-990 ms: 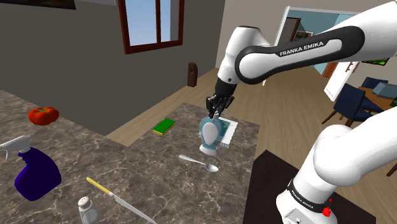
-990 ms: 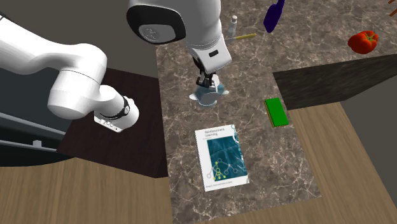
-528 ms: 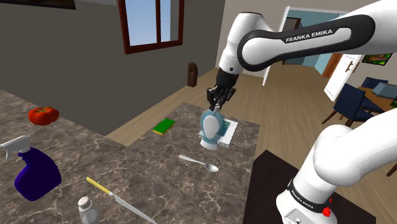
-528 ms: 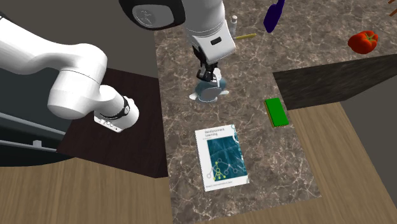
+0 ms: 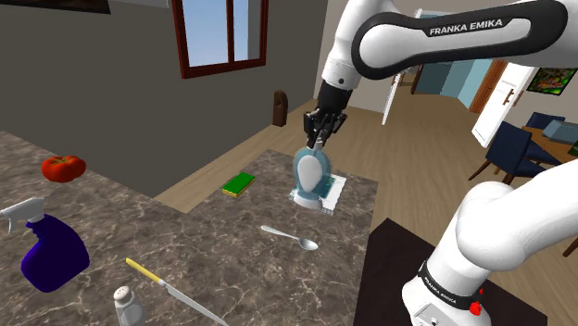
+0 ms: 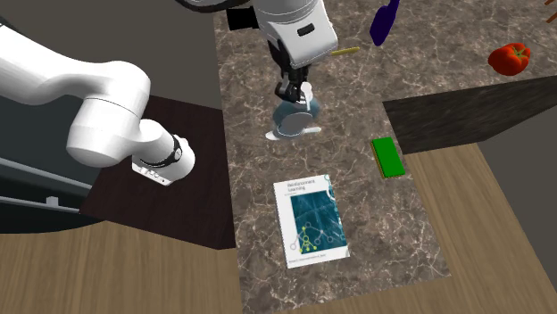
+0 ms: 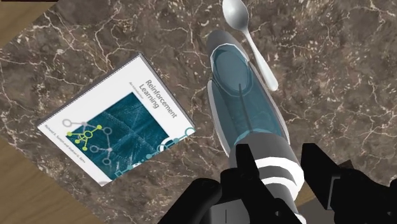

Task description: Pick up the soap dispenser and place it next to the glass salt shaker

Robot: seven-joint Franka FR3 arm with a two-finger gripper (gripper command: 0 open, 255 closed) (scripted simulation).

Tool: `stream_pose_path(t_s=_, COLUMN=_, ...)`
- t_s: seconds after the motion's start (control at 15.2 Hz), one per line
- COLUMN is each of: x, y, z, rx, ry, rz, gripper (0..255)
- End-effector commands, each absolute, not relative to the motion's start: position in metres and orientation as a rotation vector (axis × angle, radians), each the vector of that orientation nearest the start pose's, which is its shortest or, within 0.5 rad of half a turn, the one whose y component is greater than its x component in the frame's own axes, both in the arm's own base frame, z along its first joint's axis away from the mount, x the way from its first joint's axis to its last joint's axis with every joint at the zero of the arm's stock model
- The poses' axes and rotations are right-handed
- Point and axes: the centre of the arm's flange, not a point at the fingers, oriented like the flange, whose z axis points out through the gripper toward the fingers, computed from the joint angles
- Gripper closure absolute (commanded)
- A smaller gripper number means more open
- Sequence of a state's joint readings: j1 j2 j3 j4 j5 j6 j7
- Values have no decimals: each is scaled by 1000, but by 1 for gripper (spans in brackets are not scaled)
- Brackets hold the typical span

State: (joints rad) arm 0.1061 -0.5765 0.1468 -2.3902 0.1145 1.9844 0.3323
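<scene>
- Your gripper (image 5: 318, 140) is closed around the top of the soap dispenser (image 5: 312, 175). In the wrist view the two black fingers (image 7: 252, 173) press on either side of its white-banded neck.
- The dispenser is a pale bottle with a blue-green panel, and it hangs roughly upright under the gripper. Its base looks clear of the marble tabletop (image 5: 213, 250), though you cannot be sure from these angles.
- From the second exterior view you find the dispenser (image 6: 295, 118) over the tabletop between the book (image 6: 310, 218) and the yellow-handled knife (image 6: 344, 52).
- Along the gripper's line of sight, a spoon (image 7: 245, 32) lies just past the dispenser's base, with the book (image 7: 118, 130) off to one side.
- The glass salt shaker (image 5: 127, 304) stands well apart from the dispenser — at the near end of the tabletop in the shoulder view, just beside the knife.
- Also on the tabletop you have a green sponge (image 5: 239, 183), a purple spray bottle (image 5: 51, 250) and a tomato (image 5: 63, 168).
</scene>
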Motion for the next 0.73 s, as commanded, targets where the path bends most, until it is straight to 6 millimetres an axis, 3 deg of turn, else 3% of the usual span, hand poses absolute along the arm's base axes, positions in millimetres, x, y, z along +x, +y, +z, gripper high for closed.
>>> stream_pose_path(t_s=0.0, x=380, y=112, z=548, rx=-3052, ry=204, rz=-233, gripper=255)
stream_pose_path(t_s=0.66, x=380, y=112, z=601, rx=-3052, ry=204, rz=-233, gripper=255)
